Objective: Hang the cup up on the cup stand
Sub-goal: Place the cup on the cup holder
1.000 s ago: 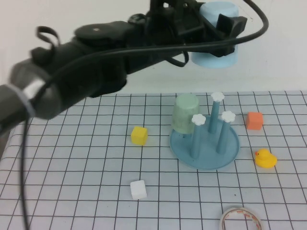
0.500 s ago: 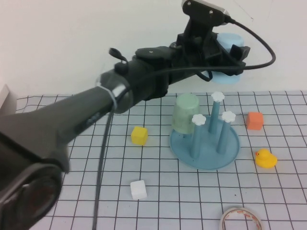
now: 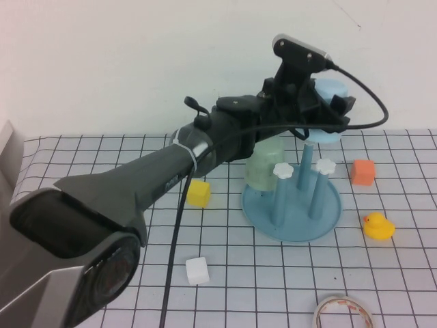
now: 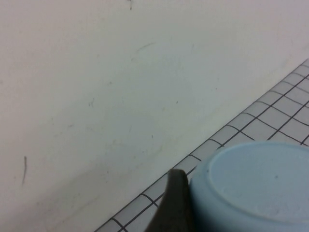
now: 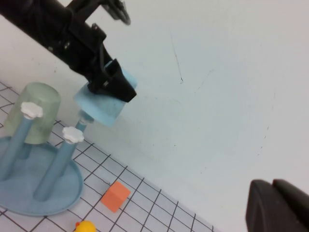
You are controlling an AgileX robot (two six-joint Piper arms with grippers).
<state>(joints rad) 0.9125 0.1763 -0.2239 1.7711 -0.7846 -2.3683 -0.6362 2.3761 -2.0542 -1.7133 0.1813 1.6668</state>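
The light sky-blue cup (image 3: pixel 332 90) is held mouth-down and tilted in my left gripper (image 3: pixel 321 111), which is shut on it. Its rim sits over the top of the back peg of the blue cup stand (image 3: pixel 293 217), hiding that peg's white cap. In the right wrist view the peg enters the cup (image 5: pixel 104 107) above the stand (image 5: pixel 43 189). The left wrist view shows the cup's bottom (image 4: pixel 256 188) against one dark finger (image 4: pixel 174 209). My right gripper (image 5: pixel 277 205) is shut and empty, off to the right, outside the high view.
A pale green cup (image 3: pixel 263 164) hangs upside down on the stand's left peg. Two front pegs with white caps are bare. A yellow cube (image 3: pixel 199 193), white cube (image 3: pixel 196 270), orange cube (image 3: pixel 362 172), yellow duck (image 3: pixel 377 226) and tape roll (image 3: pixel 343 313) lie around.
My left arm has carried the cup down and back from high above the stand until its mouth is over the back peg. My right gripper has shifted and turned a little; nothing else has moved.
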